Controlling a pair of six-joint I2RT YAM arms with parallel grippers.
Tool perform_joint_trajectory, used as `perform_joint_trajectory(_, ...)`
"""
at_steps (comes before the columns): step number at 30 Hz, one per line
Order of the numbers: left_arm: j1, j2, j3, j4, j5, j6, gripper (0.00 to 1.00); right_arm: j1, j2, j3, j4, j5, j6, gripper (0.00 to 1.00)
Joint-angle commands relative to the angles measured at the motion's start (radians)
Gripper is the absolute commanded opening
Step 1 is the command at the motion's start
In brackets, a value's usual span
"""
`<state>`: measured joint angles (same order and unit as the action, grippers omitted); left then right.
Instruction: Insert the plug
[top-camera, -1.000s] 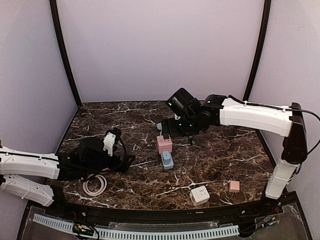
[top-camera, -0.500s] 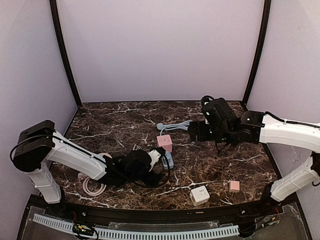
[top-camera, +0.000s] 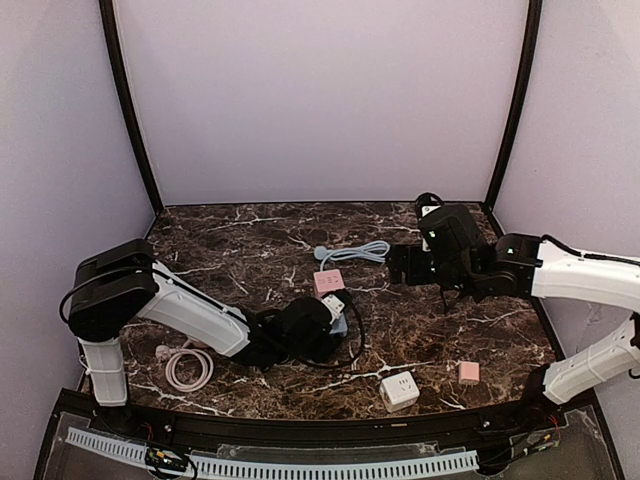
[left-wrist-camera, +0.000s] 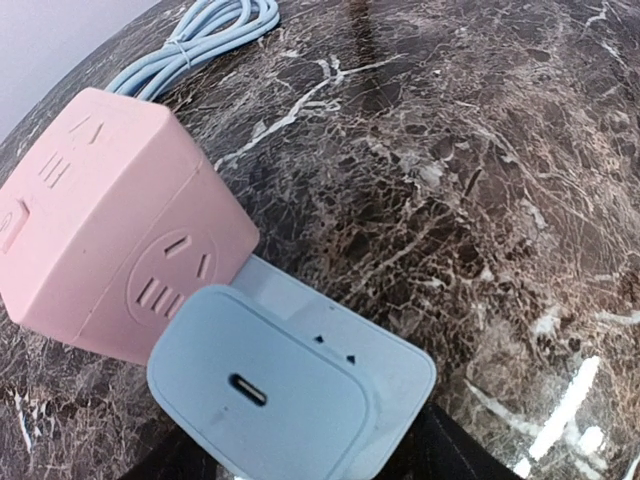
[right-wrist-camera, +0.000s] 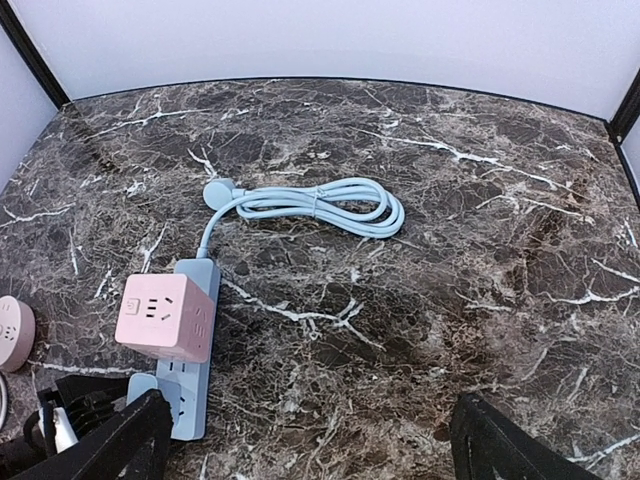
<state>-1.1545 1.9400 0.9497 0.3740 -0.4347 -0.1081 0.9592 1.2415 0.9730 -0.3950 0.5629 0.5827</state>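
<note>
We hold the left gripper (top-camera: 330, 322) low at the blue plug (left-wrist-camera: 262, 390), which rests on the blue power strip (right-wrist-camera: 188, 395) beside the pink socket cube (left-wrist-camera: 100, 220), its grip impossible to tell, while the right gripper (right-wrist-camera: 310, 420) hangs back, spread wide and empty, likely to leave room.

- Dead ahead of left gripper (top-camera: 330, 318): end of blue power strip (left-wrist-camera: 290, 385) fills the near field, pink socket cube (left-wrist-camera: 110, 230) touching it just ahead-left. No straight way through.
- Ahead-right of it: bare marble table (left-wrist-camera: 480, 200), passable.
- Far ahead: coiled blue cable (left-wrist-camera: 215, 35), well apart.
- Below right gripper (right-wrist-camera: 315, 455), fingers (right-wrist-camera: 125, 450) spread wide: bare marble between and ahead; blue power strip and pink socket cube beside one finger, blue cable farther ahead.
</note>
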Motion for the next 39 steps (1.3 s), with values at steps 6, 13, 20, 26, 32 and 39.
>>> perform_joint_trajectory(6,0.065,0.037,0.033,0.005,-0.007,-0.011,0.56,-0.014,-0.033,-0.032,0.053,0.032,-0.033,0.96)
perform_joint_trajectory(13,0.139,0.059,0.067,0.013,0.028,0.014,0.56,-0.020,-0.010,-0.035,0.078,0.024,-0.044,0.96)
perform_joint_trajectory(20,0.206,0.086,0.122,-0.004,0.067,0.047,0.56,-0.022,0.004,-0.032,0.083,0.016,-0.050,0.95)
perform_joint_trajectory(26,0.265,0.100,0.189,-0.060,0.084,0.048,0.56,-0.022,-0.008,-0.044,0.084,0.008,-0.049,0.95)
perform_joint_trajectory(32,0.264,-0.012,0.124,-0.102,0.142,-0.006,0.69,-0.023,-0.027,-0.048,0.089,0.014,-0.061,0.95)
perform_joint_trajectory(39,0.258,-0.218,-0.014,-0.240,0.112,-0.111,0.92,-0.023,-0.028,-0.048,0.116,0.003,-0.083,0.98)
